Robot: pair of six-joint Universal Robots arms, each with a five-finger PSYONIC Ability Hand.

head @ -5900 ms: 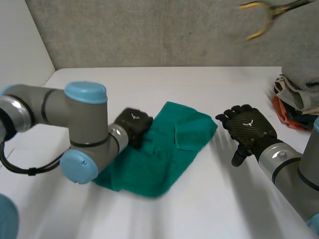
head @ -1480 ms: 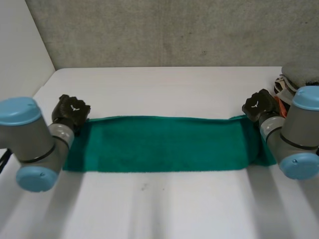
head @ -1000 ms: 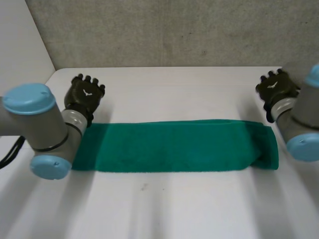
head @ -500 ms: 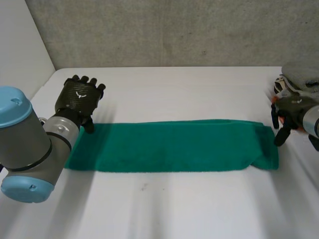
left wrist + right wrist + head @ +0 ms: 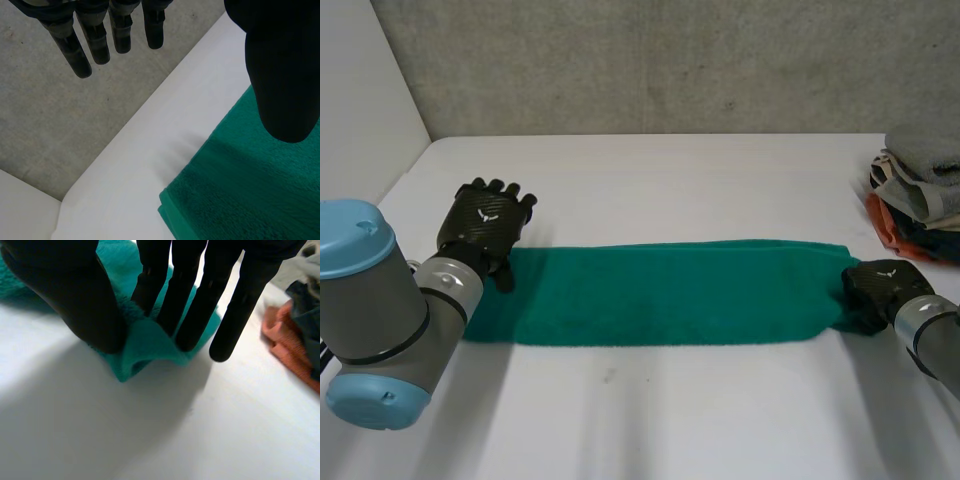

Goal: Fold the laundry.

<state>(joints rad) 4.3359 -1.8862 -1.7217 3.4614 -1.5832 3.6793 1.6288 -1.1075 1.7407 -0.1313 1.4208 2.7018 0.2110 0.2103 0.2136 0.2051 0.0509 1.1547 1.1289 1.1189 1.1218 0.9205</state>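
Towel: the green towel (image 5: 660, 295) lies flat on the white table (image 5: 670, 420) as a long strip across the middle of the head view; it seems to be folded lengthwise already.
Right hand: the right hand (image 5: 882, 287) is on the strip's right end, at the lower right of the frame. In its wrist view the thumb and the fingers pinch a raised fold of the towel's corner between them.
Left hand: the left hand (image 5: 485, 222) is at the strip's left end, by the far corner. Its fingers are straight and apart from the thumb, and it holds nothing.
Step in hand: I judge it is the folding over of the right end; the right hand alone has taken it, the left one has let go of its end.
Next move: the right hand must probably carry its end over toward the left, while the left hand stays up and empty.
Other laundry: a pile of clothes (image 5: 920, 195) waits at the right edge, near the right hand and apart from the towel.
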